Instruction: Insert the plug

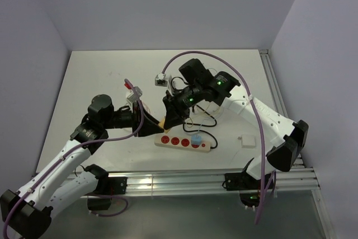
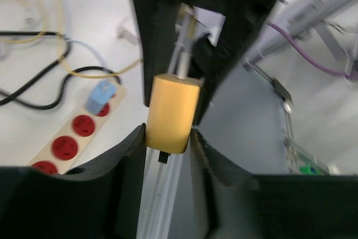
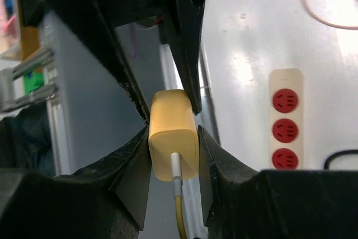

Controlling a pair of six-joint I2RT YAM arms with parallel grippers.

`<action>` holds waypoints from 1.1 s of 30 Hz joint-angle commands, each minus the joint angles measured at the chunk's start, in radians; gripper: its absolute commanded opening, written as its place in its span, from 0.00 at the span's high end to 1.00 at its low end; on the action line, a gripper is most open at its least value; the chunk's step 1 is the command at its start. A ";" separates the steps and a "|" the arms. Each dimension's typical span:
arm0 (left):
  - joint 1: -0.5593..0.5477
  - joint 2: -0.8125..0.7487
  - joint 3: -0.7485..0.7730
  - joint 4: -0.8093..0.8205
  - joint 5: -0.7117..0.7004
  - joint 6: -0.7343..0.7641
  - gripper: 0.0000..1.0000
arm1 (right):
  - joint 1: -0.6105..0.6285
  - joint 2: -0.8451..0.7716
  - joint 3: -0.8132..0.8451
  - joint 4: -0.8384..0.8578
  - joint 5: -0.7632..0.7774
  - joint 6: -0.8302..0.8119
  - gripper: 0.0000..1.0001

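Left gripper (image 2: 168, 138) and right gripper (image 3: 173, 141) both pinch the yellow plug (image 3: 173, 132), a mid-air regrip I'd guess. The power strip (image 1: 182, 141) sits just below them.

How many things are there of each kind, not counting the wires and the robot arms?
yellow plug: 1
blue plug: 1
power strip: 1
small white block: 1
Total: 4

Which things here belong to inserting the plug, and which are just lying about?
For the job: yellow plug, held by left gripper and right gripper; power strip.
Lying about: blue plug already in the strip, black cable, small white block.
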 commanded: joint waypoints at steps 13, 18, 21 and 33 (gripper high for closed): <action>-0.001 -0.220 -0.086 -0.228 -0.878 -0.193 0.35 | 0.003 -0.044 -0.206 0.017 0.695 -0.021 1.00; -0.001 -0.391 -0.187 -0.173 -0.966 -0.331 0.37 | 0.040 -0.002 -0.233 0.022 0.767 -0.104 1.00; -0.001 -0.418 -0.207 -0.168 -0.972 -0.353 0.40 | 0.088 0.047 -0.220 0.029 0.775 -0.121 1.00; -0.001 -0.418 -0.214 -0.165 -0.949 -0.356 0.43 | 0.174 0.235 -0.168 -0.070 0.865 -0.138 1.00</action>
